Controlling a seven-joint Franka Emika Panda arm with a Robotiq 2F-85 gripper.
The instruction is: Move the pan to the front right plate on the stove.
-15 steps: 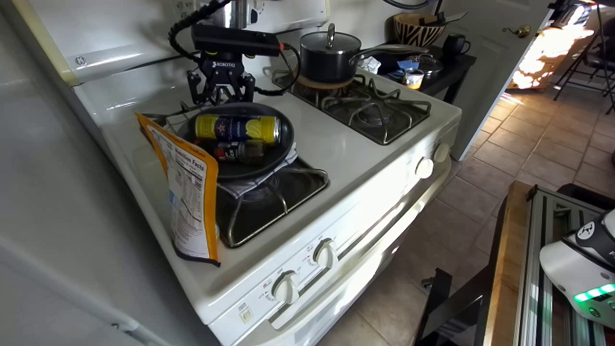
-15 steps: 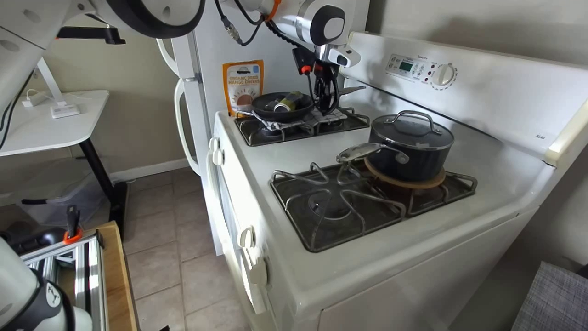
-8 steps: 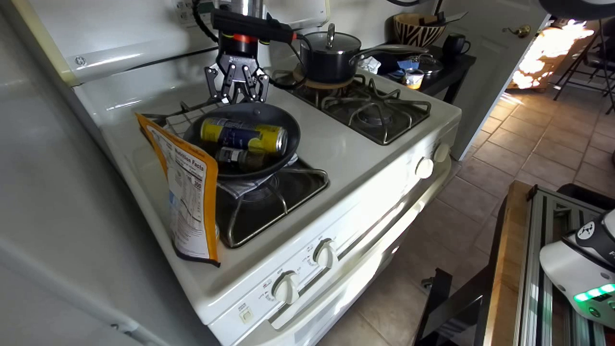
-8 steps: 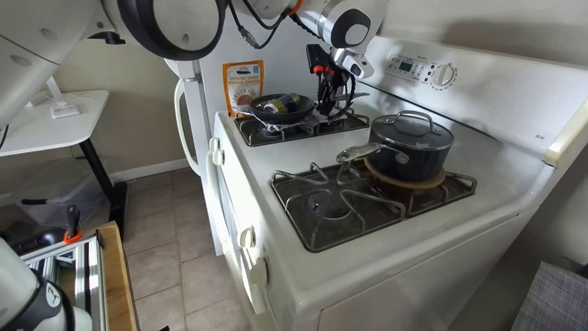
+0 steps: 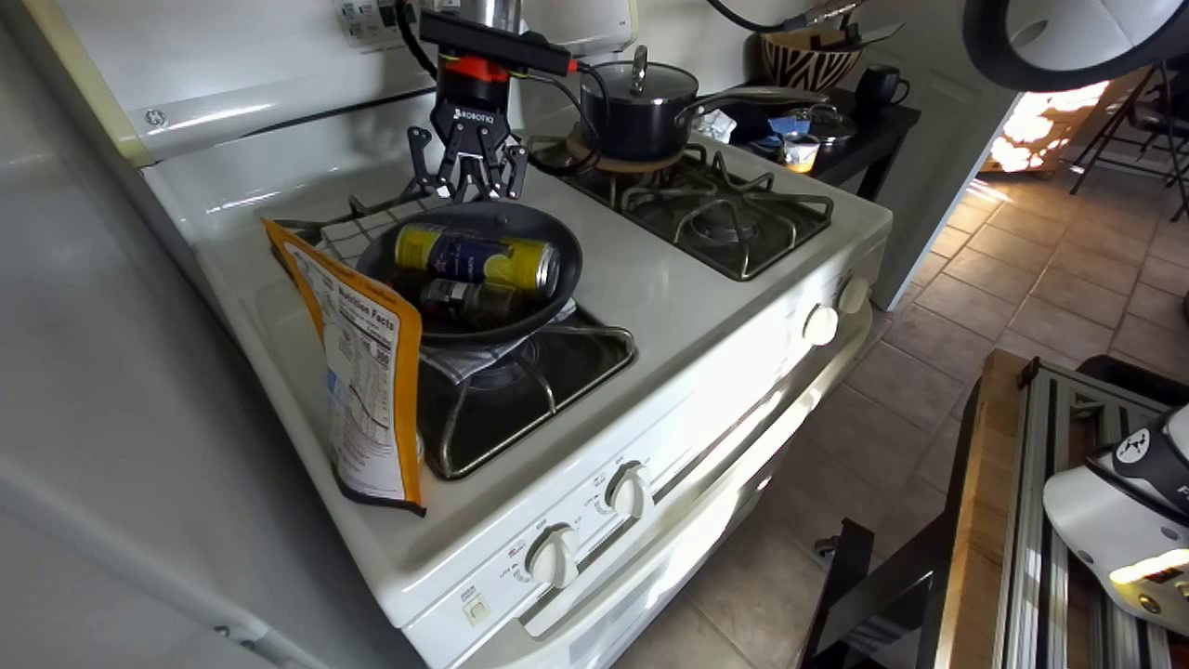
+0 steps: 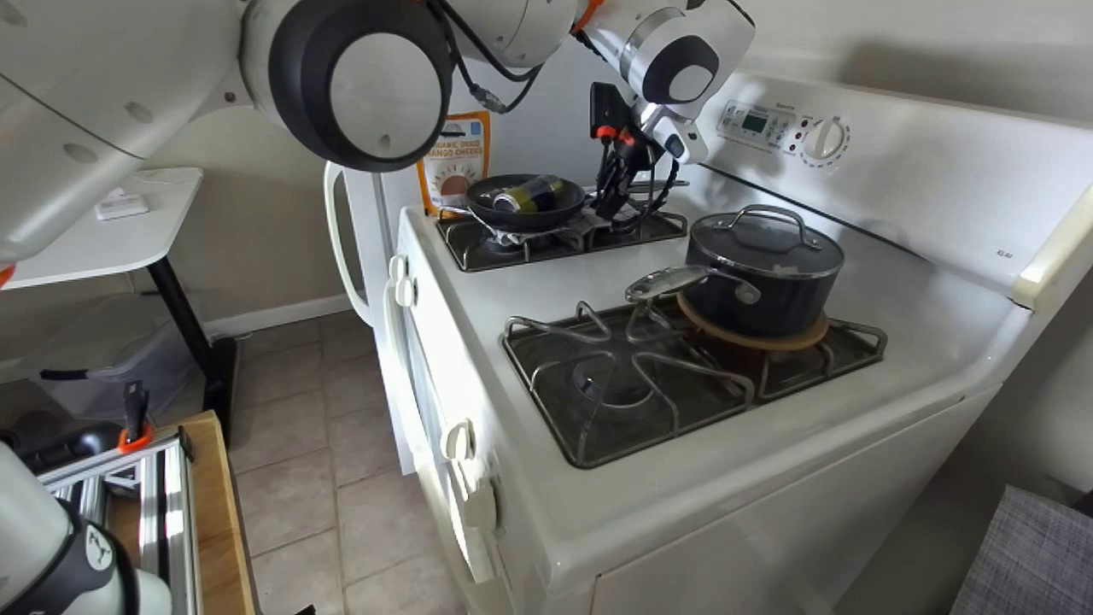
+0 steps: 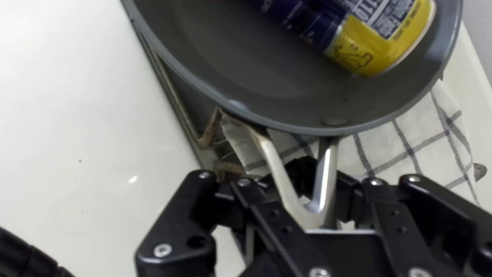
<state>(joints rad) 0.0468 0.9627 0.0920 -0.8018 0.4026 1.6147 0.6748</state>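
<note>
A: Where is the pan (image 5: 525,223) found?

B: Over the left grates (image 5: 529,395) of the stove (image 5: 613,265) (sides being taken as faced from the knobs (image 5: 820,325)), near the left edge; its handle (image 7: 324,184) is directed toward the rear edge. A can (image 5: 476,258) and a jar (image 5: 466,302), both laid on their sides, are contained in it.

A: And the gripper (image 5: 474,190)?

B: It is placed just behind the pan's rim; the jaws are clenched on the handle, whose fork is seen between them in the wrist view.

A: What is spread beneath?

B: A checked towel (image 7: 384,146); whether the pan is borne by it cannot be told.

A: And the front right grate (image 6: 628,384)?

B: It is shown in both exterior views, well apart from the pan, by the stove's front right corner. Behind it, a lidded pot (image 6: 786,295) is set on a round board (image 6: 768,343). A pouch (image 5: 372,390) is stood upright near the front left corner.
</note>
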